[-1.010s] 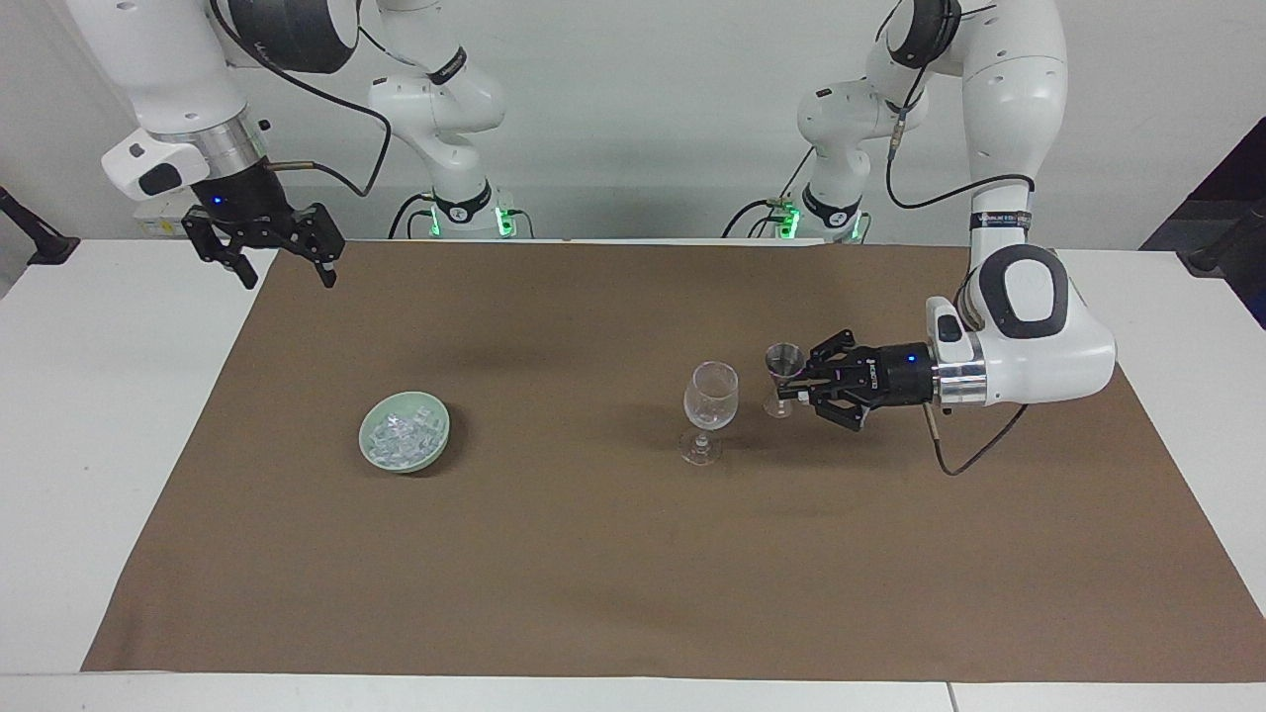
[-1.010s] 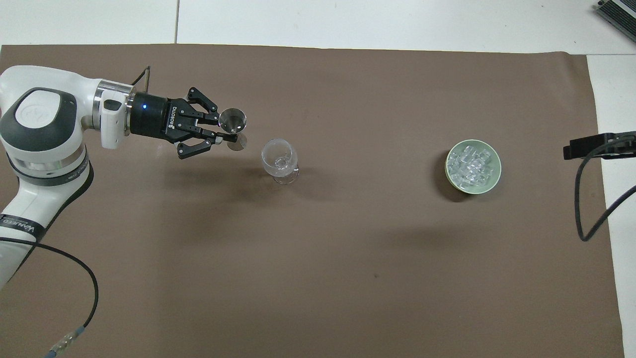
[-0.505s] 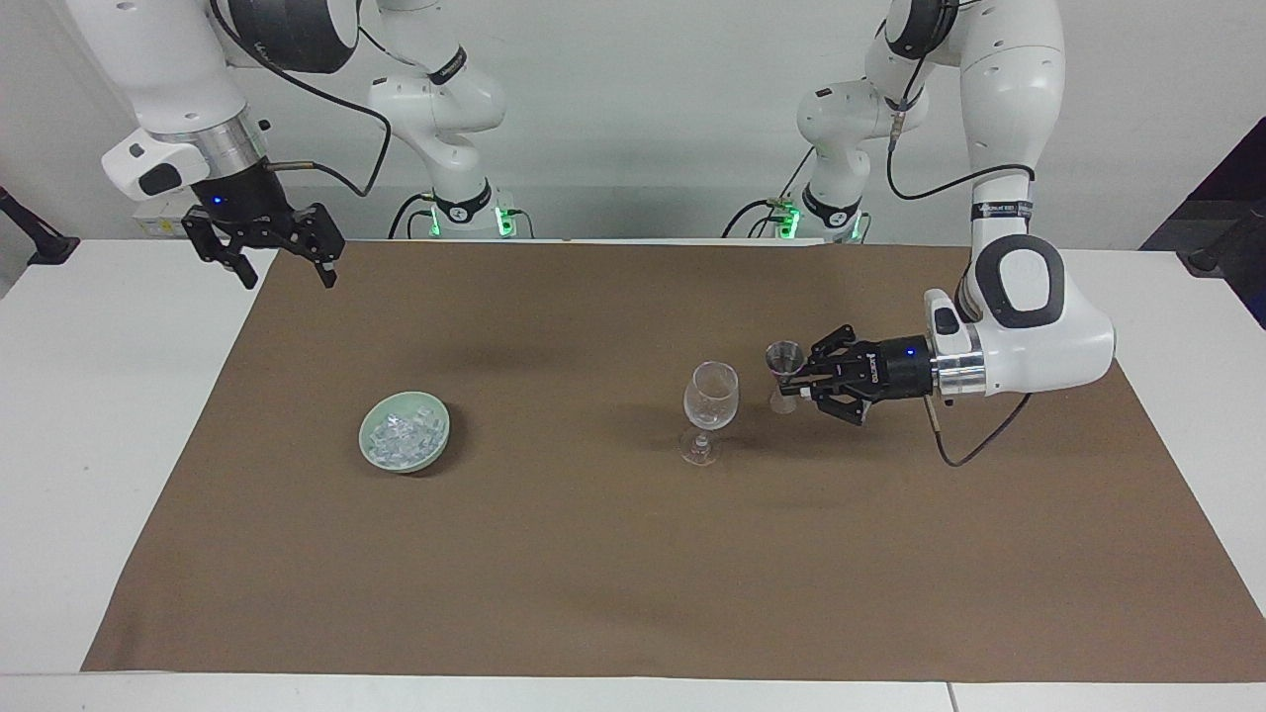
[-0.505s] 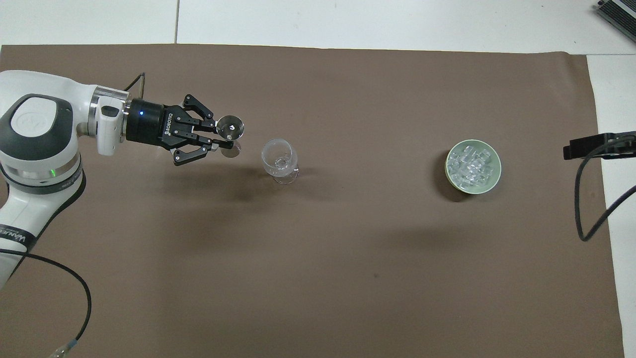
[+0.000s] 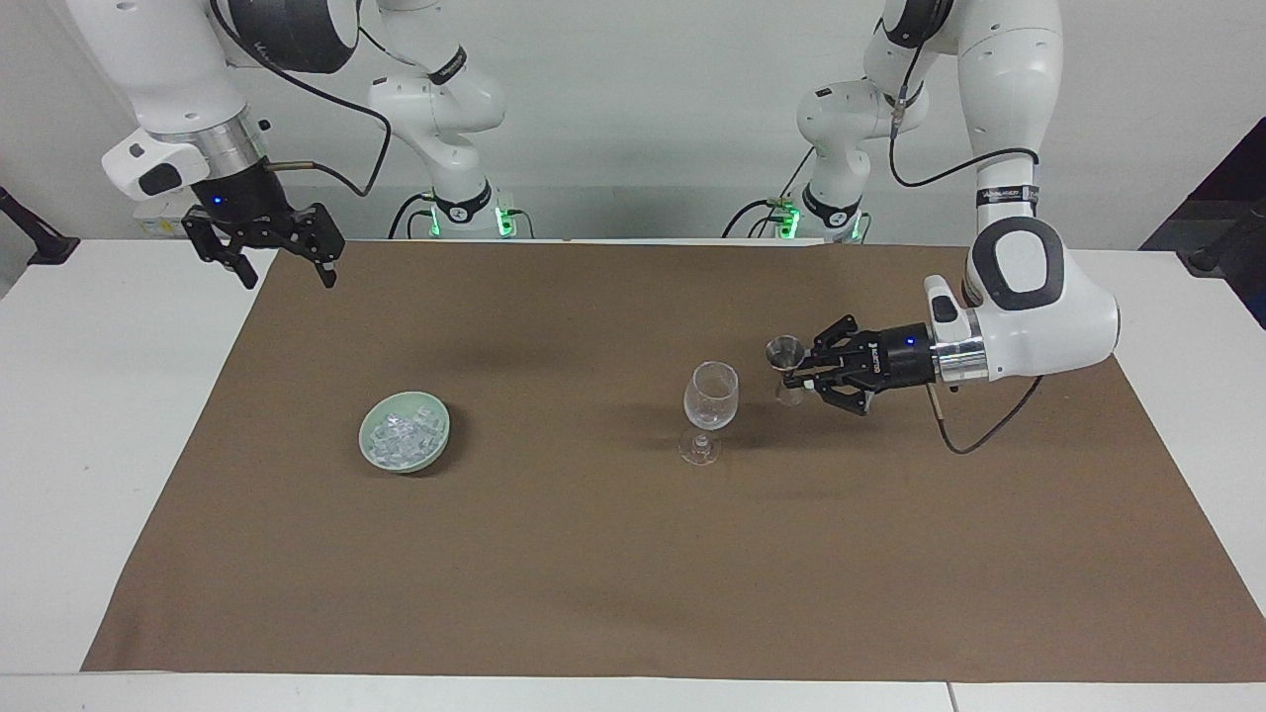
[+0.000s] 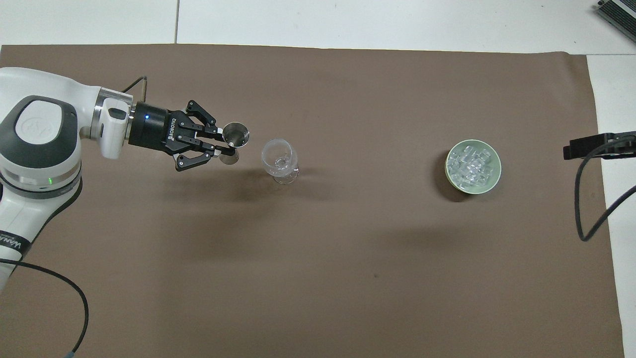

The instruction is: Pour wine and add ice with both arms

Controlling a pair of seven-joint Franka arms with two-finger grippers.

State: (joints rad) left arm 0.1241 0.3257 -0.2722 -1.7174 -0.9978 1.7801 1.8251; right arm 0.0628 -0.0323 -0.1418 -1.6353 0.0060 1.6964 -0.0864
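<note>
Left gripper [image 5: 797, 375]: jaws pinched on the waist of a metal jigger [image 5: 785, 370], which is held upright, clear of the brown mat [image 5: 593, 554], beside the wine glass [image 5: 710, 409].
Right gripper [image 5: 281, 259]: jaws spread, nothing held; kept waiting over the mat's side edge at the right arm's end of the bench [image 5: 89, 415].
Ice [image 5: 403, 433]: heaped in a pale green bowl [image 5: 405, 432], well apart from the glass.
Spill risk: wine could be lost onto the mat if the jigger is tipped before its lip is over the bowl of the glass.
Knock risk: the stemmed glass could be toppled if struck by jigger or splayed links.
Slip risk: the jigger could be turned within the narrow pinch.
</note>
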